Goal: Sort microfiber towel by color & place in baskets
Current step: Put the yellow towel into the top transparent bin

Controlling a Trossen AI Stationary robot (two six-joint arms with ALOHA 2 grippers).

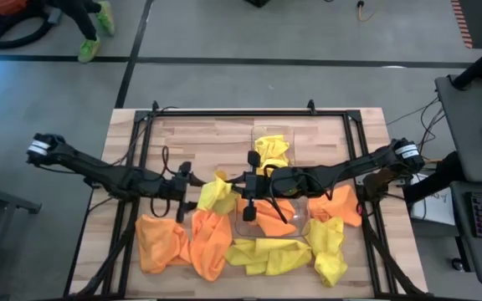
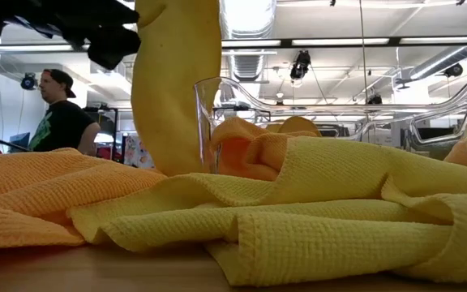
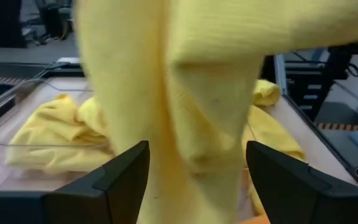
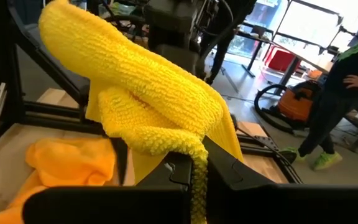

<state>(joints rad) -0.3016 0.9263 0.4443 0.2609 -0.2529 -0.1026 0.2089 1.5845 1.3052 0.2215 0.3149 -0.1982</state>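
The near clear basket (image 1: 272,219) is lying mostly in view, with an orange towel (image 1: 268,212) inside it and the right arm over its far edge; the far basket (image 1: 272,138), toward twelve o'clock of it, is holding a crumpled yellow towel (image 1: 271,151). In the low view the yellow towel being handled (image 2: 177,81) is running out of the top edge, its upper end cut off — it is hanging upright, long axis vertical, beside the near basket's clear corner. The left gripper (image 3: 194,180) is standing with its fingers partly open, the waffle-textured cloth draping between them. The right gripper (image 4: 194,165) is pinching that same yellow towel, which is bunching in thick folds above its closed fingers. On the wooden table (image 1: 207,134), loose orange cloths (image 1: 182,242) are lying toward eight o'clock of the near basket and yellow ones (image 1: 291,253) toward five — all rumpled, none flat.
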